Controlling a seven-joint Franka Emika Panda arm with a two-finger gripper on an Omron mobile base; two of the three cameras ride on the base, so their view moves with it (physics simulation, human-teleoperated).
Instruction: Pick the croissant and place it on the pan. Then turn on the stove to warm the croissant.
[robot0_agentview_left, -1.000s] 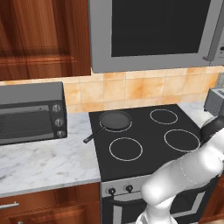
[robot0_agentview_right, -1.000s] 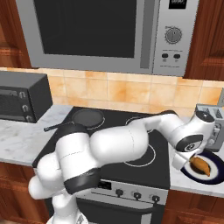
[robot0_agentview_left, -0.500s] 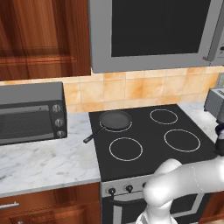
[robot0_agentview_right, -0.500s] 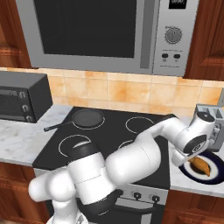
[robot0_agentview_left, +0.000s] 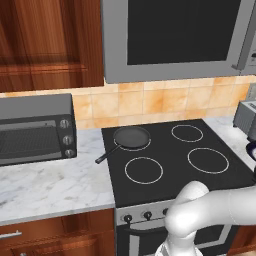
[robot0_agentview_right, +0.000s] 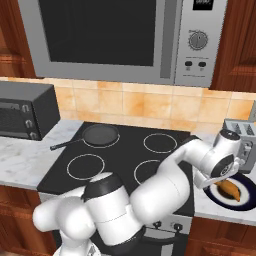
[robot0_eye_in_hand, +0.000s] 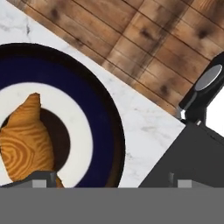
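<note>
the croissant (robot0_agentview_right: 229, 188) (robot0_eye_in_hand: 27, 142) lies on a dark plate (robot0_agentview_right: 247, 199) (robot0_eye_in_hand: 105, 131) with a white ring, on the marble counter (robot0_agentview_right: 202, 205) right of the stove (robot0_agentview_right: 127, 155) (robot0_agentview_left: 172, 157). the gripper (robot0_agentview_right: 216, 183) hangs just above it, touching or not i cannot tell, nor whether its tips are apart. the pan (robot0_agentview_left: 131, 137) (robot0_agentview_right: 99, 135) sits on the stove's back left burner, well apart.

A marble worktop (robot0_agentview_left: 45, 185) runs either side of a black stove (robot0_agentview_left: 170, 172). A toaster oven (robot0_agentview_left: 35, 127) sits at its left back edge. On the right end stand a toaster (robot0_agentview_right: 241, 140) and, nearer the front edge, a plate (robot0_agentview_right: 244, 186).
</note>
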